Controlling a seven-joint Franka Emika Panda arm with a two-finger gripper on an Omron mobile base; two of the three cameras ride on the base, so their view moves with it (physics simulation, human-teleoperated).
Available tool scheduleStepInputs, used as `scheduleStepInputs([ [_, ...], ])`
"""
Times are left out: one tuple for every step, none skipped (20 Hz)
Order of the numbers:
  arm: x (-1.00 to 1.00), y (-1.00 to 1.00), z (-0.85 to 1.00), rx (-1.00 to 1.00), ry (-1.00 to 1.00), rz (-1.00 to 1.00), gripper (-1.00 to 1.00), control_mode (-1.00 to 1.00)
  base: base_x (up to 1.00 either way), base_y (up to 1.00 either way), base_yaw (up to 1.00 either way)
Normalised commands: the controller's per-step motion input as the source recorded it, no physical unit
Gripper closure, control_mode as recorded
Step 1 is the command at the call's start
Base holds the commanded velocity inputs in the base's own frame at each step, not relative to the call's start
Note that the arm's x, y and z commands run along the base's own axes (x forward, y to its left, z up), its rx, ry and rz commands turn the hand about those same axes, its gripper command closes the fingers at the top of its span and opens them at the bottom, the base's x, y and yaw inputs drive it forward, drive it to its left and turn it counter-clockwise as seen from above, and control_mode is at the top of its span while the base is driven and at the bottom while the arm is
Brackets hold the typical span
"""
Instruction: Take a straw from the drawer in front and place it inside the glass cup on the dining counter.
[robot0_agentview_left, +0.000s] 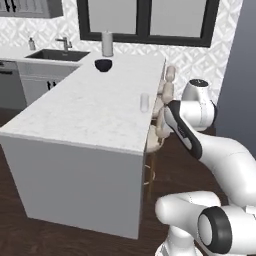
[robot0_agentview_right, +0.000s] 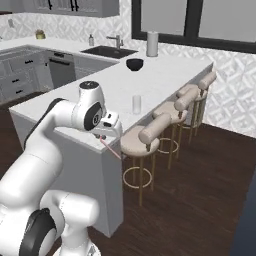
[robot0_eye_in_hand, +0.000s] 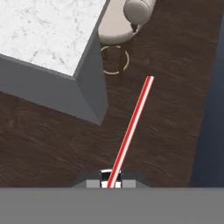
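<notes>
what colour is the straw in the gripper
Red and white striped lengthwise; the straw shows best in the hand view, held by the gripper.

red-white striped straw (robot0_eye_in_hand: 130, 131) pinched at its base, glass cup (robot0_agentview_right: 136, 104) upright on dining counter (robot0_agentview_right: 165, 75)

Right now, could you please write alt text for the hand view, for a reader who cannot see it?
A red-and-white striped straw juts out from the shut gripper over dark wood floor. A corner of the marble dining counter sits upper left, with a padded stool beside it.
</notes>
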Motion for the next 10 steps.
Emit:
scheduleStepInputs([
  [0.0,0.0,0.0,0.0,0.0,0.0,1.0,1.0,0.16,-0.65,0.53],
  [0.0,0.0,0.0,0.0,0.0,0.0,1.0,1.0,0.16,-0.65,0.53],
  [0.0,0.0,0.0,0.0,0.0,0.0,1.0,1.0,0.17,-0.65,0.53],
  [0.0,0.0,0.0,0.0,0.0,0.0,1.0,1.0,0.17,-0.66,0.53],
  [0.0,0.0,0.0,0.0,0.0,0.0,1.0,1.0,0.17,-0.68,0.53],
  [0.0,0.0,0.0,0.0,0.0,0.0,1.0,1.0,0.17,-0.67,0.53],
  [0.0,0.0,0.0,0.0,0.0,0.0,1.0,1.0,0.16,-0.68,0.52],
  [0.0,0.0,0.0,0.0,0.0,0.0,1.0,1.0,0.16,-0.69,0.52],
  [0.0,0.0,0.0,0.0,0.0,0.0,1.0,1.0,0.16,-0.71,0.51],
  [0.0,0.0,0.0,0.0,0.0,0.0,1.0,1.0,0.18,-0.74,0.5],
])
